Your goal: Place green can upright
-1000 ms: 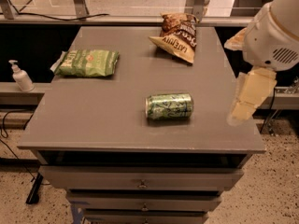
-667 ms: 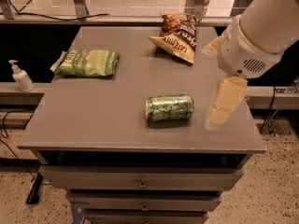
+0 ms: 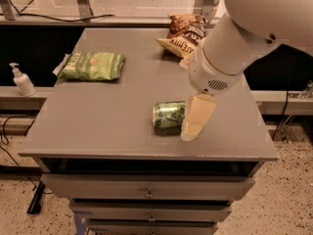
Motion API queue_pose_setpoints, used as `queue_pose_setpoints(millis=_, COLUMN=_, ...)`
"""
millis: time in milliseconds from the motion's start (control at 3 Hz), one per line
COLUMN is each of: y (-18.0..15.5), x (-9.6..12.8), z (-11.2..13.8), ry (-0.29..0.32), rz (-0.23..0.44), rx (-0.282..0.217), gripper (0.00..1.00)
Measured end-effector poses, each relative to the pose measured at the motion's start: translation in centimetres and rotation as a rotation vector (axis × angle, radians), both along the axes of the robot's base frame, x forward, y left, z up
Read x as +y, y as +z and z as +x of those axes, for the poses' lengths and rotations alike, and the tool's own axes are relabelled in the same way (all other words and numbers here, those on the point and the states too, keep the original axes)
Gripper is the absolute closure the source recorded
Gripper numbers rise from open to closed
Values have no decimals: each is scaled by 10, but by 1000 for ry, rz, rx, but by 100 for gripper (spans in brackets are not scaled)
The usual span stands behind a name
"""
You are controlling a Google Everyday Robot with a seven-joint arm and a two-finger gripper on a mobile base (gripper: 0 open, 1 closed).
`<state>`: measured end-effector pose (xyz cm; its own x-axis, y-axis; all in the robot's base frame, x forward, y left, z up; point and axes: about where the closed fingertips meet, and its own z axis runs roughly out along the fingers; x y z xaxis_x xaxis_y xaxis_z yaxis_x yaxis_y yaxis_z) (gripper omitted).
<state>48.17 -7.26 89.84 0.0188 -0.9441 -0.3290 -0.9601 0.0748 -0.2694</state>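
Note:
The green can point(image 3: 168, 115) lies on its side on the grey table point(image 3: 107, 116), near the front edge, its silver end facing left. My gripper point(image 3: 191, 127) hangs down from the white arm point(image 3: 234, 38) and covers the can's right end, its cream-coloured tip still well above the tabletop. The can's right part is hidden behind the gripper.
A flat green snack bag point(image 3: 92, 65) lies at the table's left. A brown chip bag point(image 3: 183, 34) lies at the back, partly behind the arm. A white pump bottle point(image 3: 22, 80) stands on a ledge left of the table. Drawers are below the tabletop.
The arm and gripper have swung left from the table's right edge to the can's right end. The can has not moved.

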Motion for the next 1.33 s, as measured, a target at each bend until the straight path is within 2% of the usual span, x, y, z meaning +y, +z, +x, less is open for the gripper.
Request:
queue_pose_setpoints(millis=667, y=-50, x=22, z=8, ry=26, rz=-32, rx=28, gripper=0)
queue_pose_setpoints(millis=1000, y=-63, x=25, z=11, ry=20, rz=-70, rx=38, gripper=16)
queue_pose_setpoints(millis=1333, y=-65, x=31, z=18, ry=9, rz=-114, rx=43, gripper=40)
